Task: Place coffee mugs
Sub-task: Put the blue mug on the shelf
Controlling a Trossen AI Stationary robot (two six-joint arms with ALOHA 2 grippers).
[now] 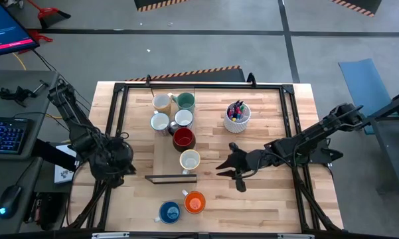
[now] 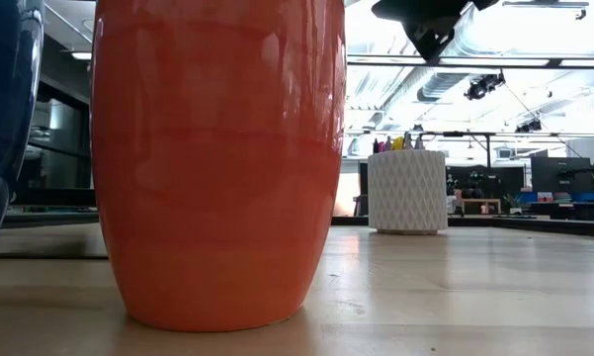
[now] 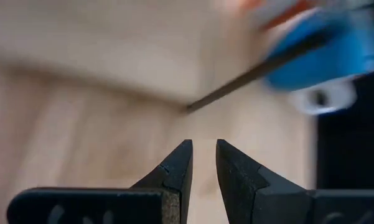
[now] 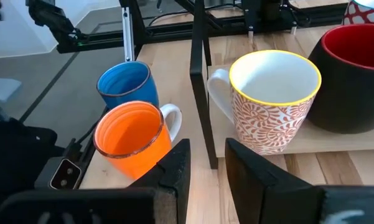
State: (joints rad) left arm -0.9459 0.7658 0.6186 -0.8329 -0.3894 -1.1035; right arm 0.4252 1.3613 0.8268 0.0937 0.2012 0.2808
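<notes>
Orange mug (image 1: 194,202) and blue mug (image 1: 169,212) stand close together at the bench's (image 1: 272,199) near edge; right claw (image 1: 228,167), narrowly parted and empty, hovers just beyond them, right of the patterned mug (image 1: 189,160). Left claw (image 3: 202,163), narrow and empty, moves at the left edge.

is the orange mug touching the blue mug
Cannot tell. In the right wrist view the orange mug overlaps the blue mug with no visible gap; the high view shows them very close.

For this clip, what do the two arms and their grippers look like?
Both arms are dark, nearly black, built of jointed segments. The left gripper and right gripper each have two wedge-shaped black fingers that taper to the tips, with a rough grey pad on the inner faces. In the high view, dark cabling runs along the right arm. No markings are readable.
</notes>
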